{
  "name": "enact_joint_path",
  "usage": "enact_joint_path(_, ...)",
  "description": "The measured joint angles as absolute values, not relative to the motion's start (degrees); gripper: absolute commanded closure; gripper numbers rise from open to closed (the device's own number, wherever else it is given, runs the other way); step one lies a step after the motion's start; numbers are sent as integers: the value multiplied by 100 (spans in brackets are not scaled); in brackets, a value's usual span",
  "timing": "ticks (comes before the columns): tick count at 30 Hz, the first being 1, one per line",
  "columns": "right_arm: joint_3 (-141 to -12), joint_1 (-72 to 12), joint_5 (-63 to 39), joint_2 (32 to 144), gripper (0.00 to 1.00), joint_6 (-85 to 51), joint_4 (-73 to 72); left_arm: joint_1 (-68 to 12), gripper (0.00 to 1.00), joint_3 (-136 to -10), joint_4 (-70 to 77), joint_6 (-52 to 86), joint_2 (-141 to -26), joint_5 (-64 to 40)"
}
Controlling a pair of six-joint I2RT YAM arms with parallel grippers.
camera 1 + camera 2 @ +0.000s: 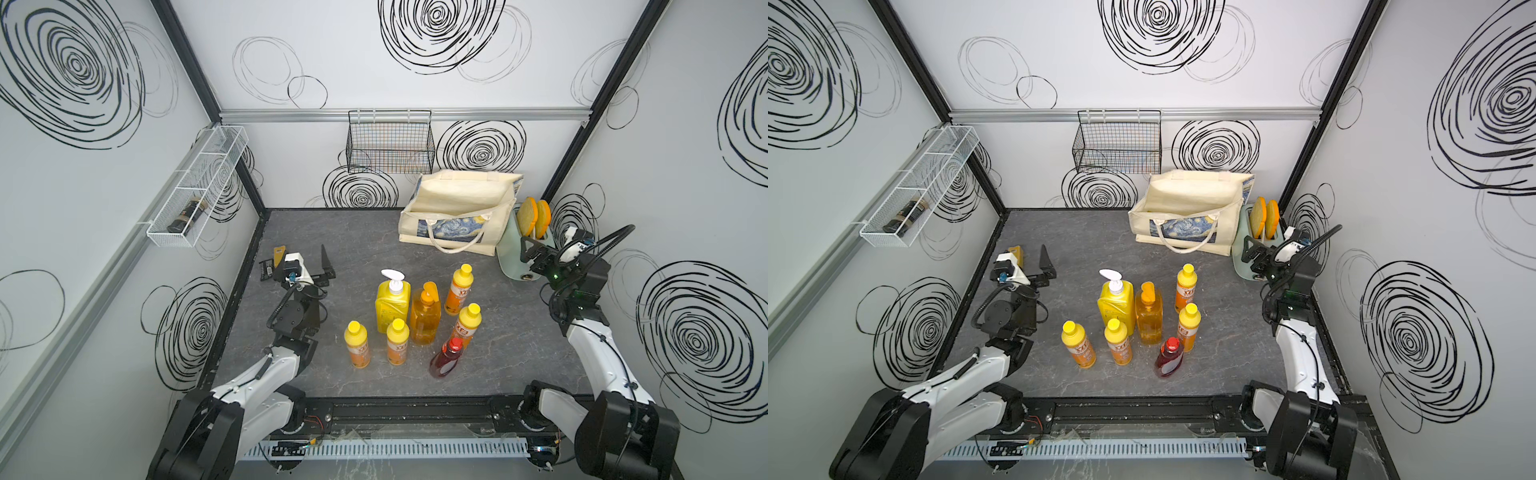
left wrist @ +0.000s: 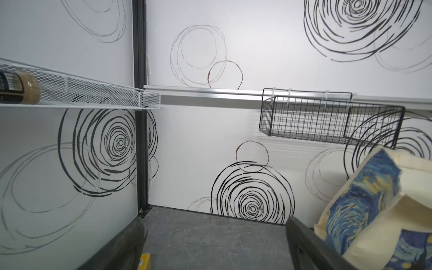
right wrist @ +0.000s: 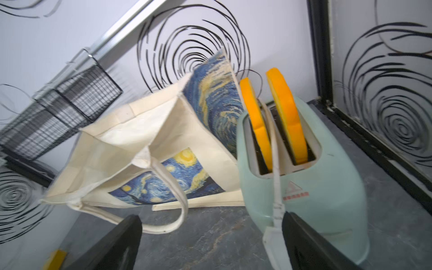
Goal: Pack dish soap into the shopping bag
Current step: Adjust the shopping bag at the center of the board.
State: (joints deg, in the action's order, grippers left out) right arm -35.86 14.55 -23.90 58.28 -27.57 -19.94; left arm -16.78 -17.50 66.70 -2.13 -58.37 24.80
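Top views: open tabletop [image 1: 365,245] between dish soap [image 1: 392,307] and shopping bag [image 1: 457,208].

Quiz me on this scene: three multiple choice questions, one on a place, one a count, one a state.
1. Where is the shopping bag?
A) at the back, beside the toaster
B) at the front edge
C) hanging on the left wall

2. How many yellow-capped orange bottles are there?
A) two
B) four
C) six

3. How is the left gripper?
A) shut on a bottle
B) open, holding nothing
C) shut on a bag handle

1 A: it stands next to the toaster.
2 B: four yellow caps show in both top views.
3 B: its jaws stand apart with nothing between.
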Motion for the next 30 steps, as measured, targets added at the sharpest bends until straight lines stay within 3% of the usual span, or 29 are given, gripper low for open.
enact_joint_path(2, -3581, 1476, -2591, 5553, 1, -2943, -2001, -1658, 4, -1935, 6510, -3, -5697, 2355)
enact_joint_path(5, -3607, 1507, -2810, 5273, 19, -3085, -2106, -1481, 4, -2239, 6215, 471, -5629, 1935)
enact_joint_path(8, -4064, 1503, -3020, 5428, 22, -3050, -1841, -1264, 4, -2880, 5760, 886, -5839, 1367)
enact_joint_path(19, -6764, 718, -2364, 6814, 16, -2412, -652, -1055, 4, -4921, 5804, 2329, -7703, -687)
enact_joint_path(24, -7531, 148, -1857, 7640, 15, -1977, -172, -1584, 2, -6399, 4792, 1855, -8687, -1140)
enact_joint_path(30, -7699, 62, -1396, 8412, 15, -1608, 360, -2224, 1, -7881, 3352, 928, -9603, -1284)
